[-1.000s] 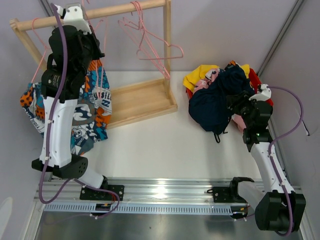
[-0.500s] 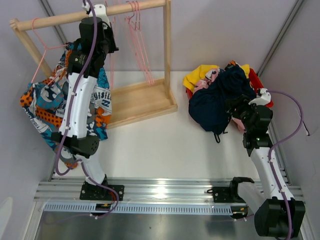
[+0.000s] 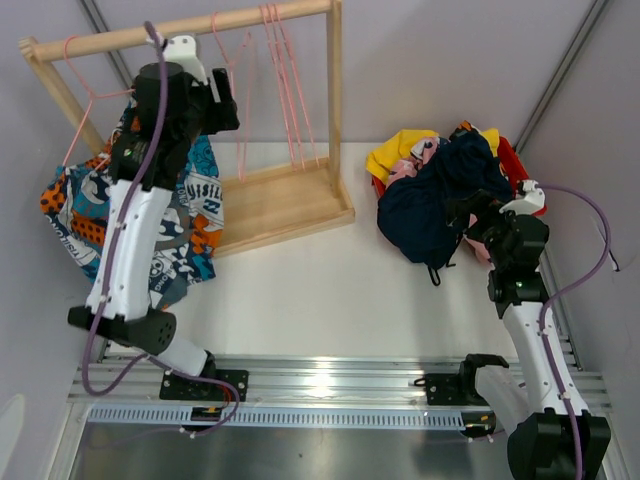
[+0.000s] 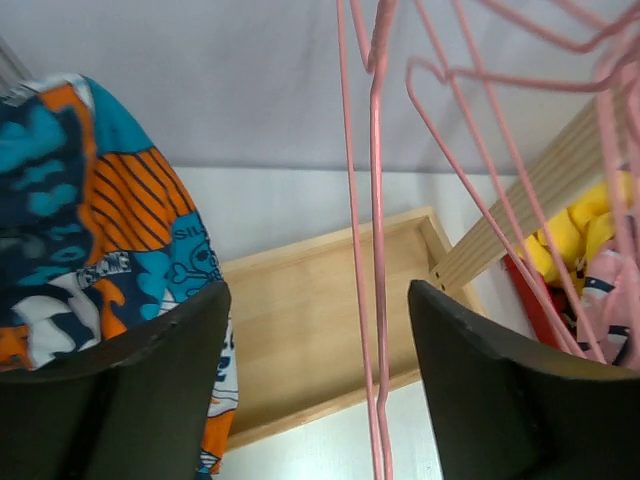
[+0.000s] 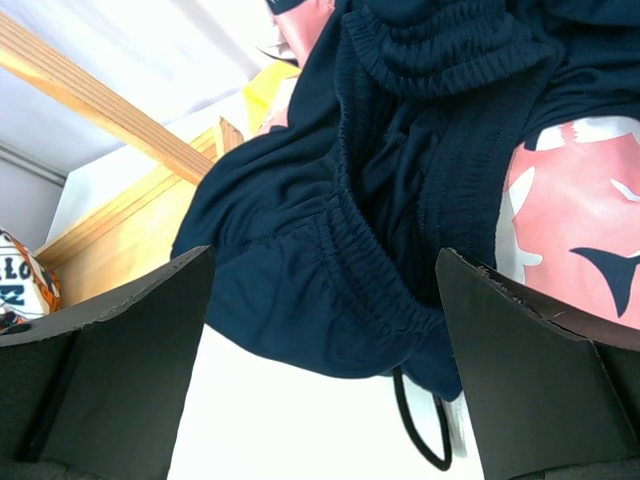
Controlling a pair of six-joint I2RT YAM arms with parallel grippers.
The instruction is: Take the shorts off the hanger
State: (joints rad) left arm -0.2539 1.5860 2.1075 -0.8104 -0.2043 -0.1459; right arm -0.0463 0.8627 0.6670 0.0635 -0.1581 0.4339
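Left gripper [image 4: 315, 330], right gripper [image 5: 322, 300] both gaping, empty.
Wrist cams alone show pink hangers [image 4: 375, 200] framed between left's fingers, navy shorts [image 5: 400, 180] before right's.

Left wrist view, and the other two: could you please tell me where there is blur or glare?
Left wrist: the near fingers are dark and soft, the pink hangers sharper. Right wrist: fingers fairly sharp, the navy shorts sharp. Top external: glare on the metal rail.

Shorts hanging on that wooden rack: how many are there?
1: the blue, orange and white patterned shorts hang at the wooden rack's left end, partly behind the left arm. The other pink wire hangers look bare.
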